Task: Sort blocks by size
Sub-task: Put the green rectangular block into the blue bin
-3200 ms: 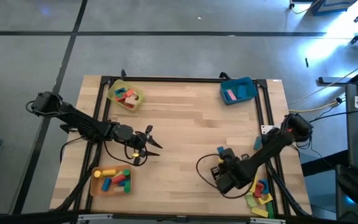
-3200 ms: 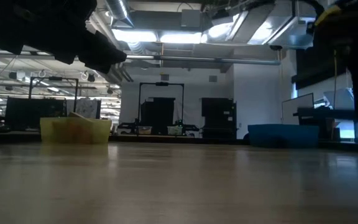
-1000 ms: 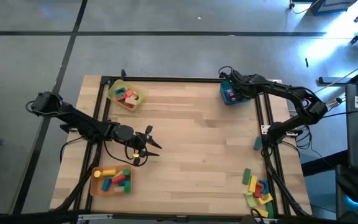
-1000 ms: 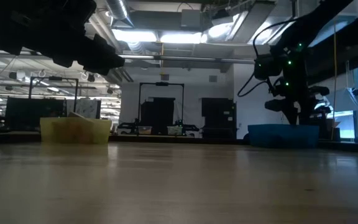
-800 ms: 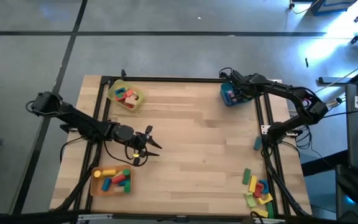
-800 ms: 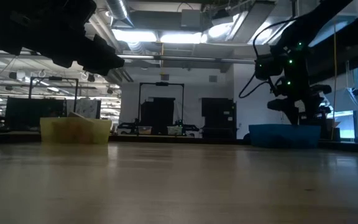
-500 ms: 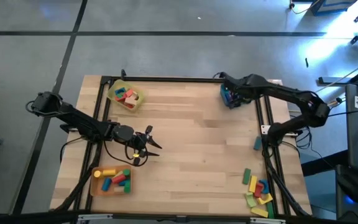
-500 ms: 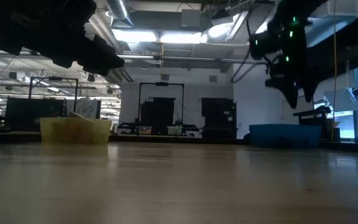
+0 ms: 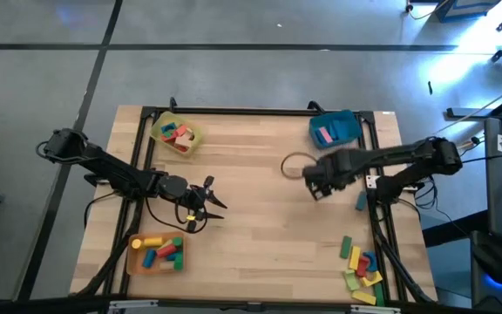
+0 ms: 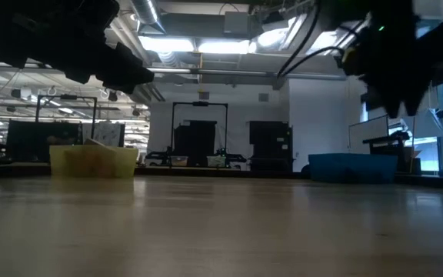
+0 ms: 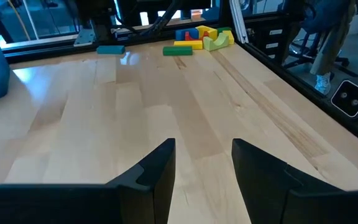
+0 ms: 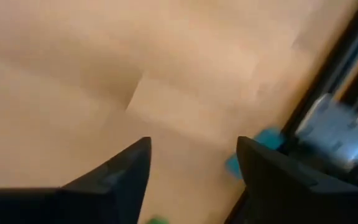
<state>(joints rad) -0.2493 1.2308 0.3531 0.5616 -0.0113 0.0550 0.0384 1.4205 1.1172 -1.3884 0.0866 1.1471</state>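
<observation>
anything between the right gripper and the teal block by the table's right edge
Nothing visible. The right gripper, open and empty, hangs over bare wood, with only bare table between it and the teal block. The block lies against the dark frame rail.

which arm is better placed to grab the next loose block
Right. The right gripper, fingers open and empty, hangs near the teal block. The left gripper waits across the table.
</observation>
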